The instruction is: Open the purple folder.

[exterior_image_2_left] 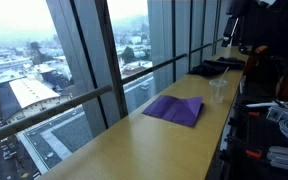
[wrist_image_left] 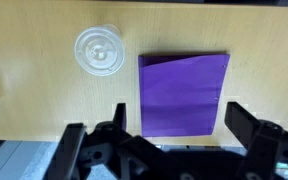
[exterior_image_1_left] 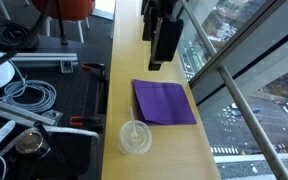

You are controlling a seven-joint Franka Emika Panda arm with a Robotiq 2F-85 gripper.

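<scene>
The purple folder [exterior_image_1_left: 164, 101] lies flat and closed on the light wooden counter; it also shows in the other exterior view [exterior_image_2_left: 175, 108] and in the wrist view [wrist_image_left: 182, 92]. My gripper [exterior_image_1_left: 162, 48] hangs well above the counter, beyond the folder's far edge. In the wrist view the gripper [wrist_image_left: 159, 130] is open and empty, its two fingers spread wider than the folder's width, with the folder below and between them.
A clear round plastic cup [exterior_image_1_left: 136, 137] stands on the counter beside the folder, also seen in the wrist view [wrist_image_left: 97, 49]. A glass window wall with a railing [exterior_image_1_left: 234, 90] runs along one counter edge. Cables and gear [exterior_image_1_left: 24, 95] lie on the other side.
</scene>
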